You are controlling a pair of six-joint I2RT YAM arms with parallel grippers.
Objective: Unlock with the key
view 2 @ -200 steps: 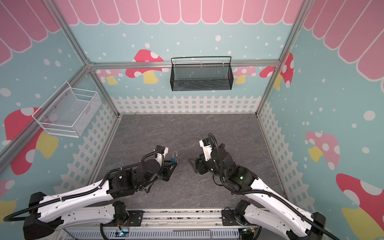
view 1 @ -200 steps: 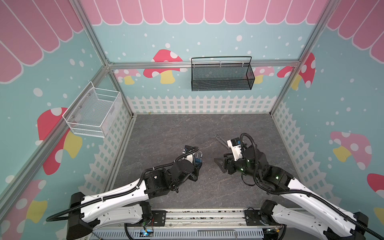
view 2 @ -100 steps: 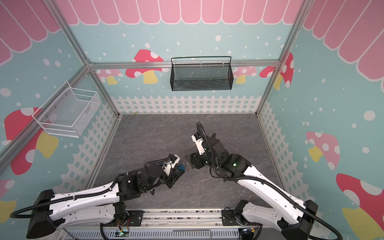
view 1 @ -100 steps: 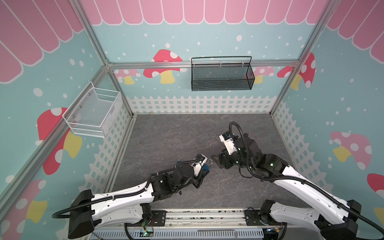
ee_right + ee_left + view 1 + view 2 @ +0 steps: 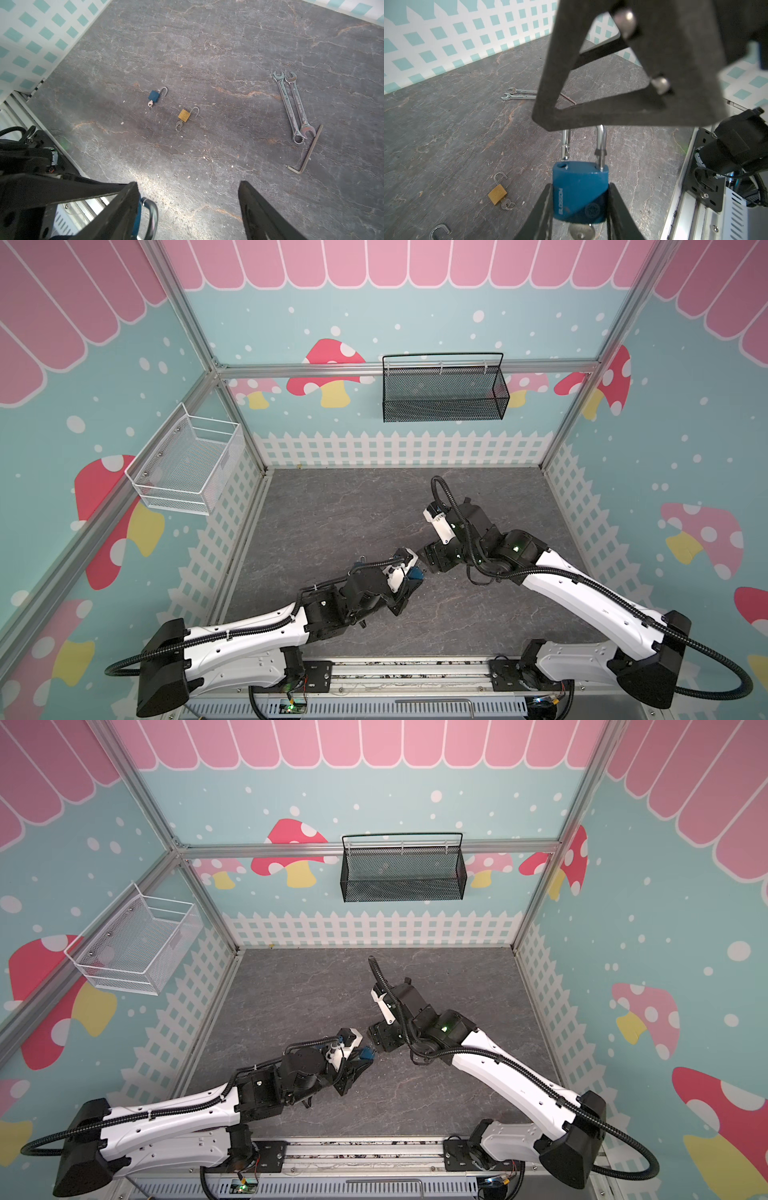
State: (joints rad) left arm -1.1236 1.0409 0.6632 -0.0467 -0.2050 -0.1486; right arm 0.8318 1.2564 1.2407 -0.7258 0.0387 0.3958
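A blue padlock [image 5: 577, 182] is held by its body in my left gripper [image 5: 580, 185], which is shut on it. Its silver shackle [image 5: 601, 143] stands raised, with the free leg out of its hole. The key [image 5: 581, 231] sits in the keyhole underneath. In both top views the padlock [image 5: 414, 573] [image 5: 366, 1052] hangs well above the front middle of the floor. My right gripper [image 5: 187, 184] [image 5: 430, 558] is open right beside it. The shackle [image 5: 152, 216] lies against the inner side of one of its fingers [image 5: 124, 199].
On the grey floor [image 5: 207, 52] lie a small blue padlock [image 5: 154, 96] with a key, a brass padlock [image 5: 184, 115] [image 5: 497, 194] with a key, two wrenches [image 5: 291, 104] [image 5: 519, 93] and a hex key [image 5: 307, 151]. Wire baskets [image 5: 444, 393] [image 5: 187, 468] hang on the walls.
My left gripper has carried the padlock a little to the right and toward my base. The right arm has swung its wrist toward the back, brought its jaws to the shackle and spread them slightly.
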